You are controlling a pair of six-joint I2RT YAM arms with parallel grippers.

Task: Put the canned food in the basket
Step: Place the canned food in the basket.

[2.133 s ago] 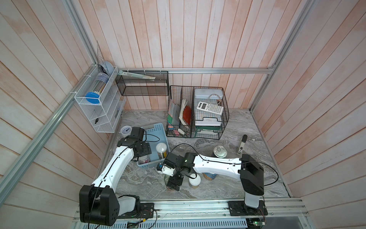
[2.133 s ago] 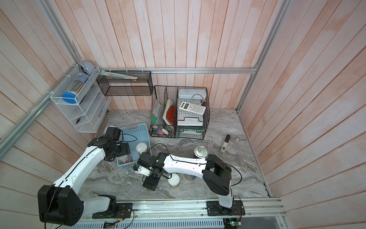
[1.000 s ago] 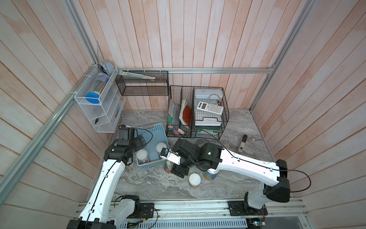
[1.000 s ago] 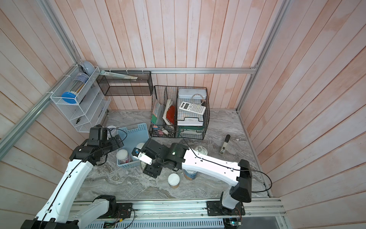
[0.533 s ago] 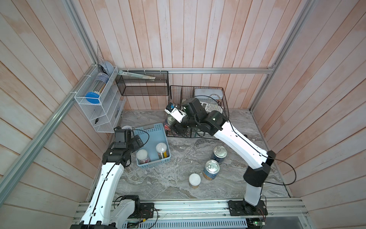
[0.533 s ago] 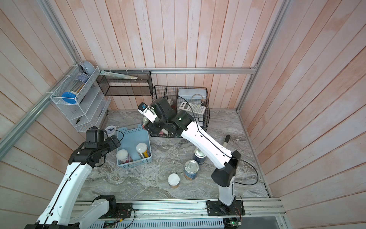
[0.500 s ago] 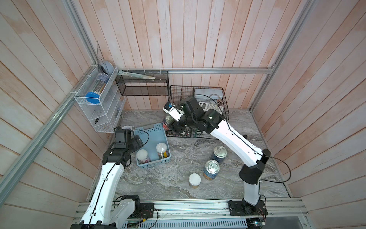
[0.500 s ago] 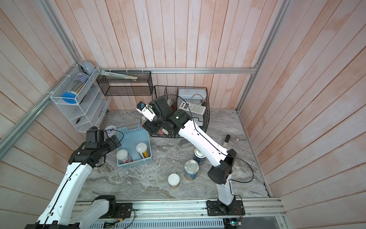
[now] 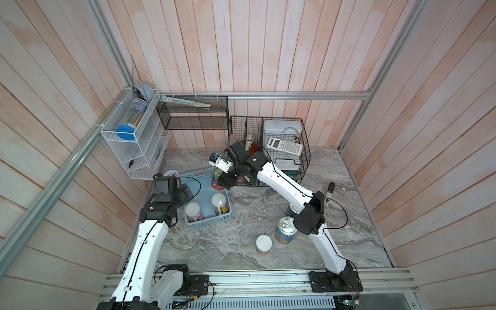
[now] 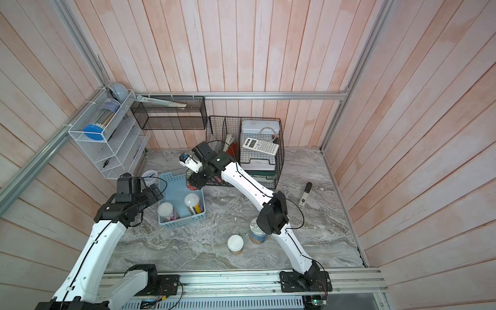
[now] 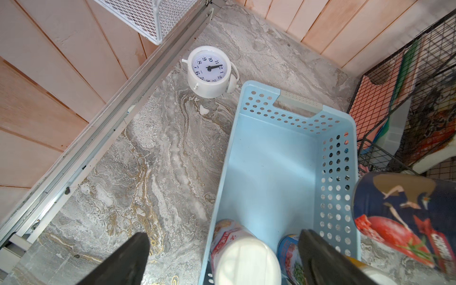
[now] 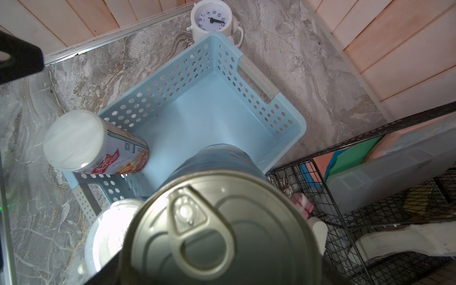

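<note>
The light blue basket (image 9: 208, 221) (image 10: 177, 192) (image 11: 271, 160) (image 12: 197, 111) stands at the table's left. Two white-lidded jars of canned food (image 9: 192, 210) (image 9: 218, 200) stand upright in its near end. My right gripper (image 9: 226, 178) (image 10: 198, 179) is shut on a red-labelled pull-tab can (image 9: 216, 183) (image 11: 404, 217) (image 12: 217, 234), held over the basket's far right corner. My left gripper (image 9: 185, 193) (image 11: 222, 249) stands open and holds nothing, above the basket's left rim beside a jar (image 11: 246, 261). On the table in front are a white-lidded jar (image 9: 263, 243), a blue can (image 9: 285, 230) and a second can (image 9: 291, 210) half hidden by the right arm.
A white alarm clock (image 9: 170, 174) (image 11: 209, 69) sits just behind the basket. The black wire organiser (image 9: 268, 150) stands right next to the held can. A white wire rack (image 9: 134, 139) and a black mesh shelf (image 9: 193, 112) hang on the walls. A dark stick-shaped device (image 9: 328, 193) lies at the right.
My right arm lifted the can from the front of the table, swung it back toward the organiser, and now holds it lower over the basket. My left arm drew back from the basket, then stayed still.
</note>
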